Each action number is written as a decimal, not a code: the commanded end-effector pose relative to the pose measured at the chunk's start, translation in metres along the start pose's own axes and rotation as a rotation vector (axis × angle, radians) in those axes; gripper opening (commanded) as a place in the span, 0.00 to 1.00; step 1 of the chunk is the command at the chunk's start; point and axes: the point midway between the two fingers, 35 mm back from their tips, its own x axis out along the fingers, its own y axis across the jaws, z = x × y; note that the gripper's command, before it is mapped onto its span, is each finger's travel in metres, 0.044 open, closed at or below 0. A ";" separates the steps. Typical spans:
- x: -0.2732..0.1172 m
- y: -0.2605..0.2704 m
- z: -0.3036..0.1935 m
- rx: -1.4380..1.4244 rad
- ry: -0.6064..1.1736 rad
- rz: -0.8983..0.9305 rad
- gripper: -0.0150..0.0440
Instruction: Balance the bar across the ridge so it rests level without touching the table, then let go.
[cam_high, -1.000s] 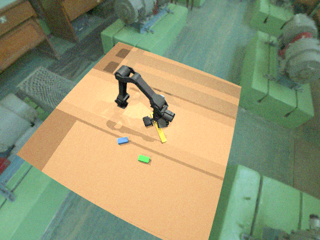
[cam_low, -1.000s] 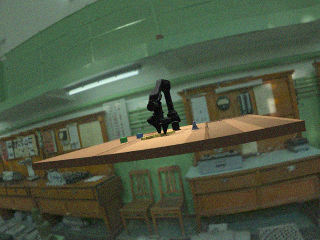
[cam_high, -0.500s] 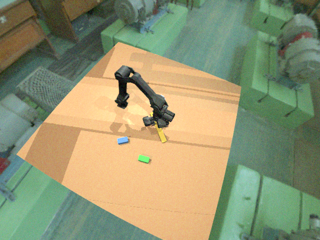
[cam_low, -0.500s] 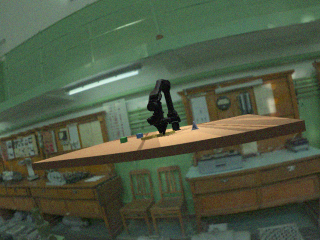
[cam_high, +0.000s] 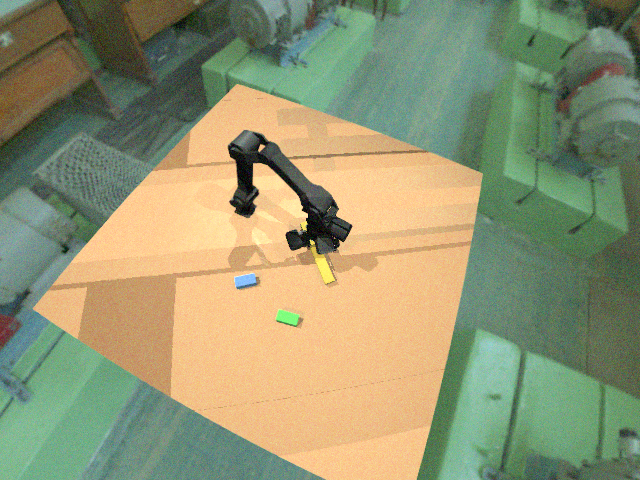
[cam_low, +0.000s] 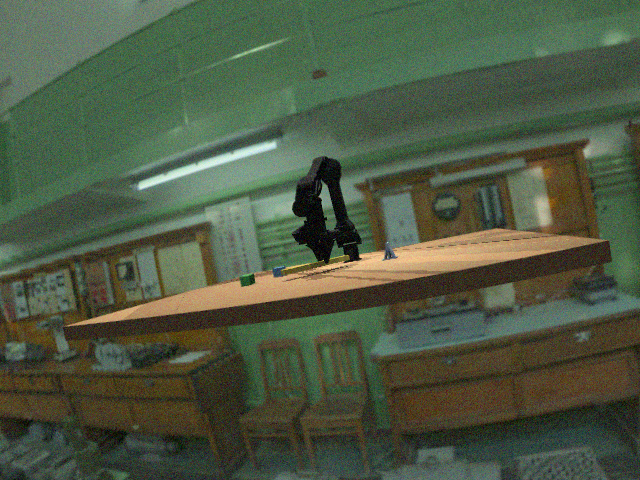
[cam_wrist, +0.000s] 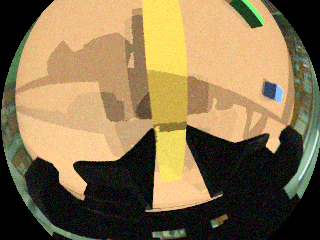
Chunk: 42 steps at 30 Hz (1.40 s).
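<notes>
Across the wooden table (cam_high: 289, 361) (cam_low: 413, 284) (cam_wrist: 230, 55), 2 jaws (cam_high: 311, 242) (cam_low: 326, 261) grip 1 yellow bar (cam_high: 324, 268) (cam_low: 305, 267) (cam_wrist: 167, 50).

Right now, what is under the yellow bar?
Beside and below the yellow bar, wooden tabletop and shadow show. The ridge stands apart. Directly underneath, the bar covers the surface from above; the gripper hides part too.

Black arm (cam_high: 289, 167) (cam_low: 336, 198), matte finish, slim straight links, bulkier rounded joints. Gripper (cam_wrist: 168, 130), black too, broad wedge-shaped fingers narrowing to points; dark angular blocks at either side. Small foot, same black. Markings too small to tell.
</notes>
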 end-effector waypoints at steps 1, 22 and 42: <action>-0.011 0.002 0.002 0.002 -0.007 0.008 0.25; -0.065 0.001 0.001 0.004 -0.005 0.011 0.25; -0.084 0.030 -0.029 0.159 0.000 0.014 0.25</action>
